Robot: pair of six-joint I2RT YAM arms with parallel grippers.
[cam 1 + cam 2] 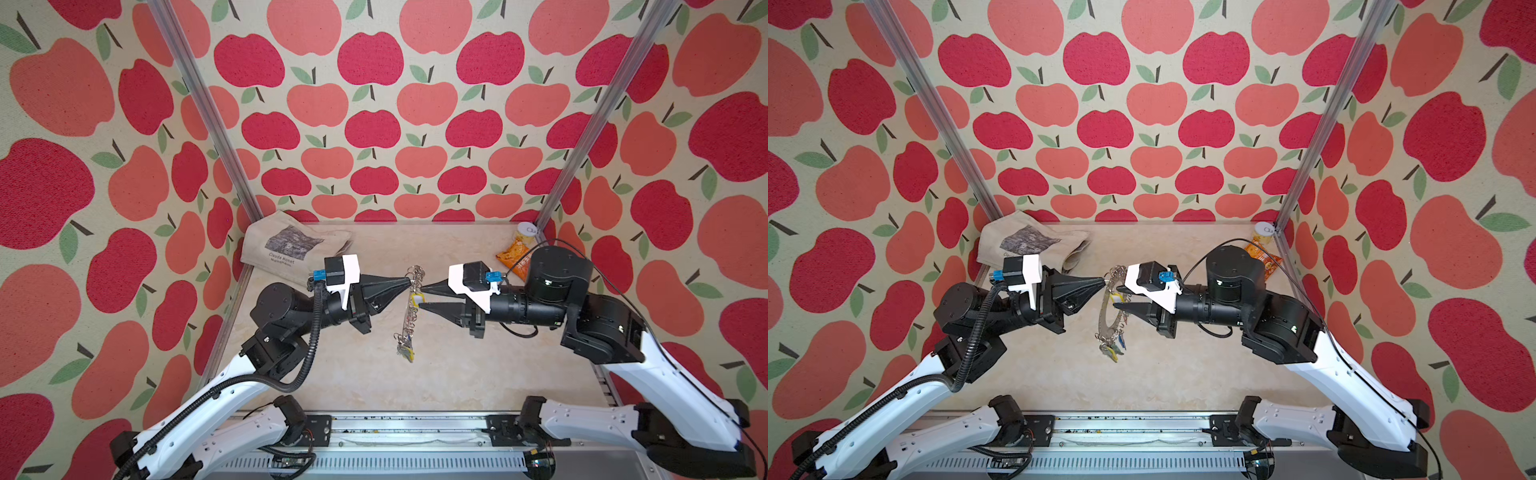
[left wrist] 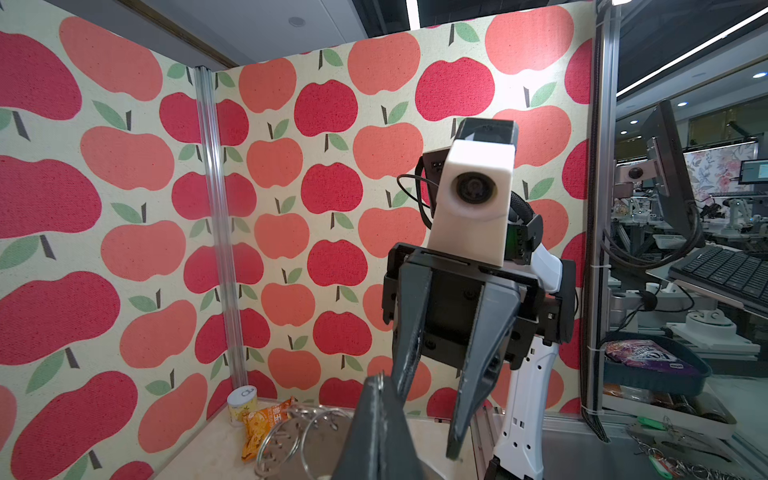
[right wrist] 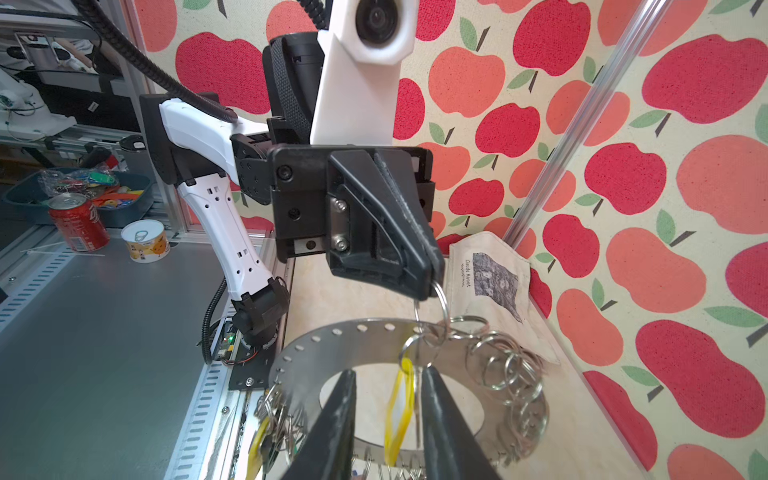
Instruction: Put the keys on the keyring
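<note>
The keyring (image 1: 409,322) (image 1: 1105,320), a flat grey ring plate (image 3: 328,353) with wire loops round its rim, hangs on edge above the table. My left gripper (image 1: 410,282) (image 1: 1104,281) (image 3: 432,286) is shut on one wire loop at its upper end. A key with a yellow tag (image 1: 417,297) (image 3: 401,407) hangs from a neighbouring loop. My right gripper (image 1: 420,296) (image 1: 1115,296) (image 3: 386,374) is open, its jaws either side of that tag and close to it. More keys (image 1: 406,351) (image 1: 1113,349) dangle at the plate's lower end.
A beige printed cloth bag (image 1: 286,245) lies at the back left of the table. An orange snack packet (image 1: 513,259) and a small can (image 1: 525,232) sit in the back right corner. Apple-print walls enclose three sides.
</note>
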